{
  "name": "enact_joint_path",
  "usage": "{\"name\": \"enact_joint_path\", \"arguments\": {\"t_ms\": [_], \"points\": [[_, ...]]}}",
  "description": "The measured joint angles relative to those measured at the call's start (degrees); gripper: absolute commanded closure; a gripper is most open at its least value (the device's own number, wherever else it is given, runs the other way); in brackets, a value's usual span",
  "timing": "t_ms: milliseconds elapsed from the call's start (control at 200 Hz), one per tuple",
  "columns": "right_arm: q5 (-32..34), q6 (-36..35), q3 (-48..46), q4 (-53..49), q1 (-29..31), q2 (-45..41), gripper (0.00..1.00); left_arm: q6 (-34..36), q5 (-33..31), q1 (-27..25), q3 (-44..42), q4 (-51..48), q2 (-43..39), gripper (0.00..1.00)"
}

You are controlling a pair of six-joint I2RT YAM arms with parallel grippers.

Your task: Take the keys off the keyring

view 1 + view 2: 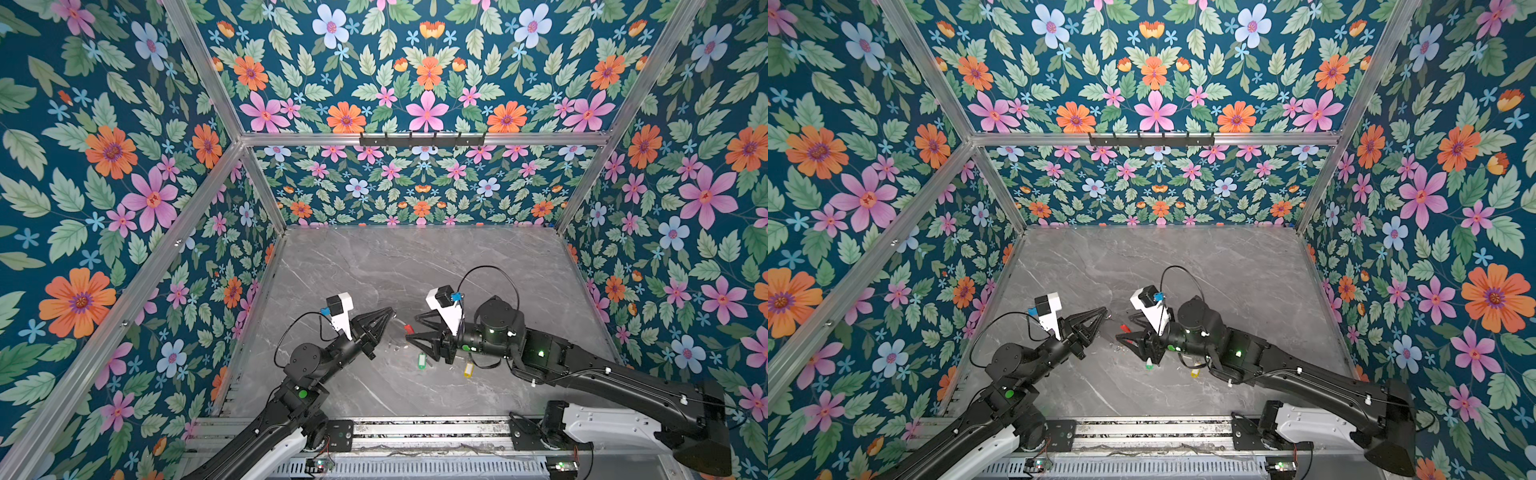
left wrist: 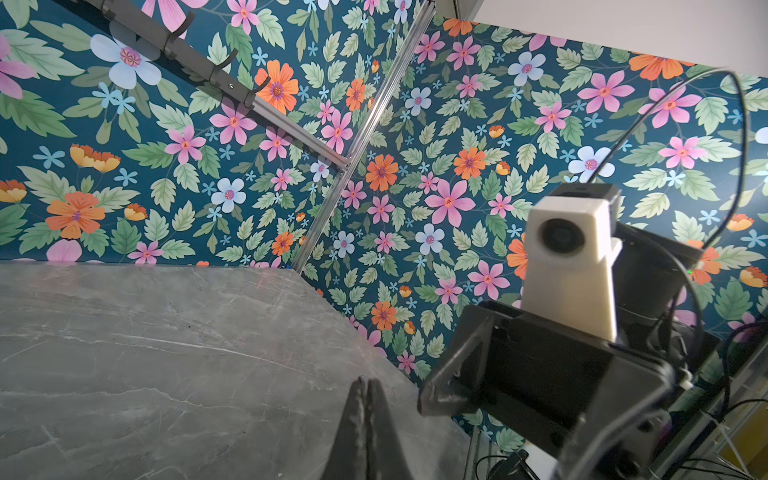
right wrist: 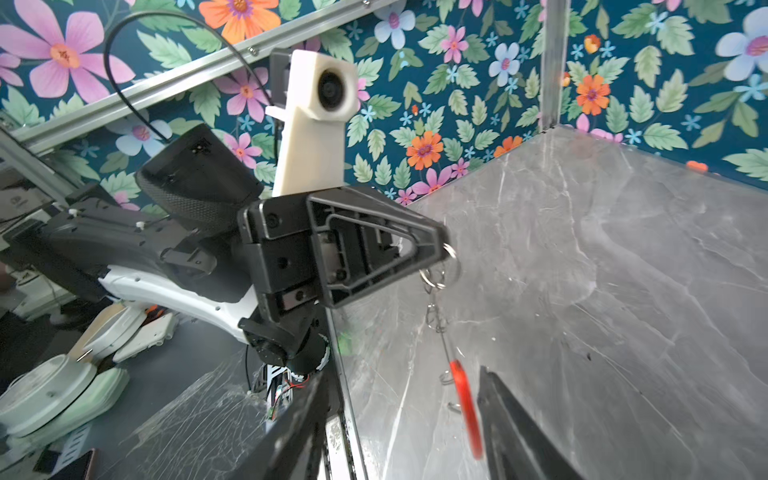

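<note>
Since the small green-tagged silver key (image 1: pixel 422 359) and the yellow-tagged silver key (image 1: pixel 468 369) lie on the grey marble worktop (image 1: pixel 374 270) near its front edge, both seem freed. Above them hangs the thin silver red-sleeved keyring (image 3: pixel 465 399), the left hand (image 3: pixel 442 245) clamped on its small wire loop (image 3: pixel 451 255), the right hand (image 1: pixel 412 329) apart around it.

open tabletop (image 1: pixel 415 257) behind, keyring (image 1: pixel 408 328) blocks middle
</note>
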Motion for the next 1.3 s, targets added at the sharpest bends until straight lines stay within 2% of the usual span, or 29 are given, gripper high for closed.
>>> {"name": "enact_joint_path", "arguments": {"t_ms": [215,320,450,510,550,640,670,700,715,825,930,1150,1270,1300], "points": [[2.9,-2.5,3.3,-2.6,0.3,6.1,0.42,-1.1,0.4,0.0,1.0,0.0,-0.1,1.0],[3.4,-2.8,3.5,-3.5,0.2,7.7,0.57,-1.1,0.5,0.0,1.2,0.0,-1.0,1.0],[2.3,-2.8,2.8,-3.6,-0.4,8.6,0.84,-1.1,0.4,0.0,1.4,-1.0,-2.3,1.0],[1.1,-2.8,2.6,-3.6,-0.6,8.9,0.94,-1.0,0.0,0.0,1.7,-2.1,-2.6,0.73],[0.3,-2.7,2.6,-3.3,-0.7,9.0,1.0,-1.1,-0.2,0.0,1.9,-2.8,-2.6,0.59],[-0.7,-2.3,2.5,-3.3,-1.3,9.5,1.0,-1.1,-0.6,0.0,2.5,-4.0,-3.0,0.38],[-0.8,-2.3,2.4,-3.1,-1.7,9.7,1.0,-1.1,-1.0,0.0,2.8,-4.5,-3.1,0.18],[-1.8,-1.9,2.2,-2.8,-2.4,9.9,1.0,-1.1,-1.4,0.0,3.0,-5.0,-3.5,0.04],[-2.3,-1.7,2.1,-2.6,-2.8,10.1,1.0,-1.1,-1.5,0.0,3.2,-5.2,-3.6,0.01],[-8.2,1.2,1.4,-1.3,-6.6,12.1,1.0,0.3,-3.0,0.0,5.2,-7.8,-4.9,0.0],[-13.8,4.4,2.8,-1.1,-9.2,17.5,1.0,2.0,-4.3,0.0,7.6,-9.1,-6.3,0.0],[-26.1,8.2,10.8,-3.7,-10.3,35.6,1.0,3.9,-6.3,0.0,8.1,-9.2,-7.1,0.0],[-29.0,9.6,12.9,-6.7,-10.4,41.6,1.0,4.1,-6.9,0.0,7.5,-9.3,-7.1,0.0],[-29.2,9.6,13.6,-7.4,-10.3,42.7,0.96,4.1,-7.0,0.0,7.3,-9.3,-7.1,0.0]]}}
